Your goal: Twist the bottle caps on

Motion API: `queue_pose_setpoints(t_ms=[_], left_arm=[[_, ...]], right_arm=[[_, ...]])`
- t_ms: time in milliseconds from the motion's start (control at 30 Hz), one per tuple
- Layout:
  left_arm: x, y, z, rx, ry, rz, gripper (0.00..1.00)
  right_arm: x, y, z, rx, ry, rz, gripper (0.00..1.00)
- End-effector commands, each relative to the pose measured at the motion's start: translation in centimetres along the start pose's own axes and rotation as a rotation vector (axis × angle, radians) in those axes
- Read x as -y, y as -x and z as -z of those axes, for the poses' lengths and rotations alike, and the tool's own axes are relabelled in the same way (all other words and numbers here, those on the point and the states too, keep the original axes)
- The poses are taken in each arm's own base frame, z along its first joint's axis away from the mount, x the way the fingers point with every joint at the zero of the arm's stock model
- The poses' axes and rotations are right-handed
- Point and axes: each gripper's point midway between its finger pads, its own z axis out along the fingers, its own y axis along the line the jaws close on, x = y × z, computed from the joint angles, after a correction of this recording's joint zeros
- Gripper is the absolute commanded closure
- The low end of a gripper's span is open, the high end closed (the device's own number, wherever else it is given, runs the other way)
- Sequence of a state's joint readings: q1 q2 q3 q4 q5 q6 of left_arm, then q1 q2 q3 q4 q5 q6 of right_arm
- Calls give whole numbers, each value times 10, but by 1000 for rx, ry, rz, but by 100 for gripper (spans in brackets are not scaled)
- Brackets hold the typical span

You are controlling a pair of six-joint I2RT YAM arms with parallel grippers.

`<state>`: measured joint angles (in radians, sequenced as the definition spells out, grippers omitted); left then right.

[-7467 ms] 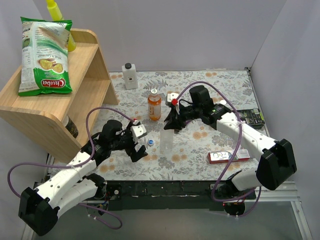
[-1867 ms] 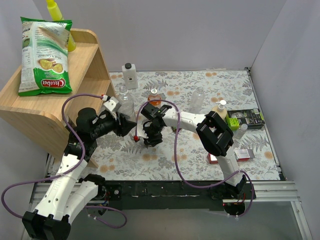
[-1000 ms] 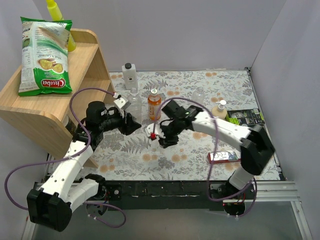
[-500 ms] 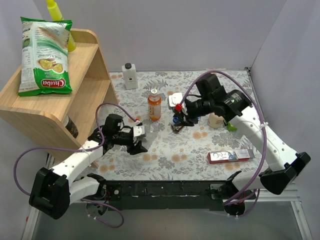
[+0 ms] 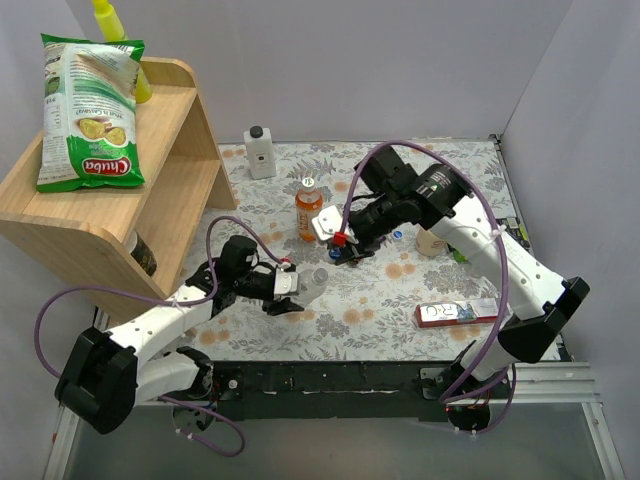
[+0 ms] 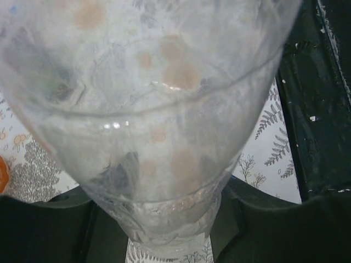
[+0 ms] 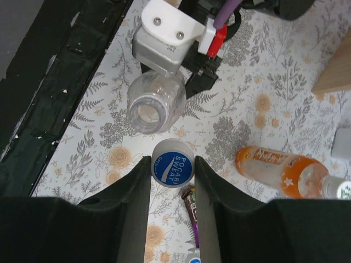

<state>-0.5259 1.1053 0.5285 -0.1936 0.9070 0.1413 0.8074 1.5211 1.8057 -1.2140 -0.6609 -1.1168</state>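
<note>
Left end effector (image 5: 297, 291): fingers (image 6: 46, 227) closed firmly on either side of a clear bottle (image 5: 311, 283), which is held off the desk (image 5: 450, 170) and tilted, its neck directed toward the right arm. The left wrist view is almost filled by this bottle (image 6: 159, 109), with the black fingers pressing on its narrower end at the bottom of the view. From the right wrist view the bottle (image 7: 153, 109) presents an open, uncapped mouth. Right end effector (image 5: 339, 243): narrowly open, only to the width of a blue bottle cap (image 7: 173, 169) printed POCARI SWEAT, which sits clamped between the two fingers (image 7: 133, 211). The cap is near the bottle mouth and just below it in the right wrist view, not seated on the thread; whether the two touch cannot be determined. The orange bottle (image 5: 309, 212) stands upright on the desk just behind both end effectors, a whitish cap on its neck. A second small blue cap (image 5: 398, 236) lies on the desk to the right of the right end effector. Also noted: a white square bottle (image 5: 260, 152) with black cap at the far edge, a cream-coloured bottle (image 5: 432, 240), a red and white box (image 5: 458, 312), and a wooden shelf (image 5: 110, 220) carrying a snack bag (image 5: 88, 110).
</note>
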Motion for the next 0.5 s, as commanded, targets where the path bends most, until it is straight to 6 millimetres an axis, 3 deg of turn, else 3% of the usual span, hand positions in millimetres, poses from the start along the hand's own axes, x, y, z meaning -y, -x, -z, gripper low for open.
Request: queue_pose_setpoints(t_ms=[0,167,467], left_arm=[[1,21,-6,47,0,-55,100],[6,24,-10,51,4,-42,100],[10,24,-11,64,12,-26,100]], right_arm=[[-5,19,-5,17,33,151,99],[-14,20,-17,0,76,213,99],[-28,20,-16,-25,123,235,99]])
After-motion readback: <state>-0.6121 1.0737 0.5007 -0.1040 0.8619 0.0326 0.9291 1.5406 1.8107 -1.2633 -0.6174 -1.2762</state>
